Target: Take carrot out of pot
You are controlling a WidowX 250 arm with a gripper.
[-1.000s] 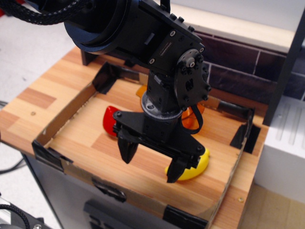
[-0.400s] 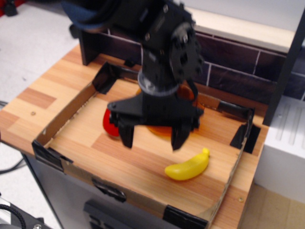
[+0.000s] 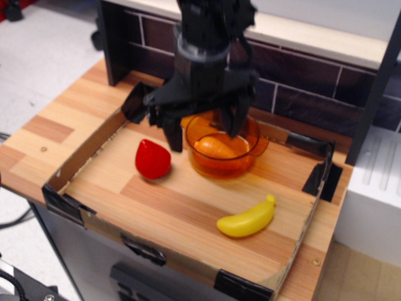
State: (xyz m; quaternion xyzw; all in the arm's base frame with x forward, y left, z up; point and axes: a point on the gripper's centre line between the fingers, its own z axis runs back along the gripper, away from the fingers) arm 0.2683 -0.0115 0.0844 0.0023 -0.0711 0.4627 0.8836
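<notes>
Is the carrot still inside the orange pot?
Inside. The carrot lies on the bottom of the pot, its walls all around it. The open tool hangs above and has not gripped it.

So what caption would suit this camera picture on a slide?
Open gripper hovers over the amber pot holding a toy carrot, strawberry and banana nearby.

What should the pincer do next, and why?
Probably drop straight down into the pot. The pincer hangs open above it, one finger outside the left rim, one over the inside, and the carrot lies inside, not gripped.
</notes>
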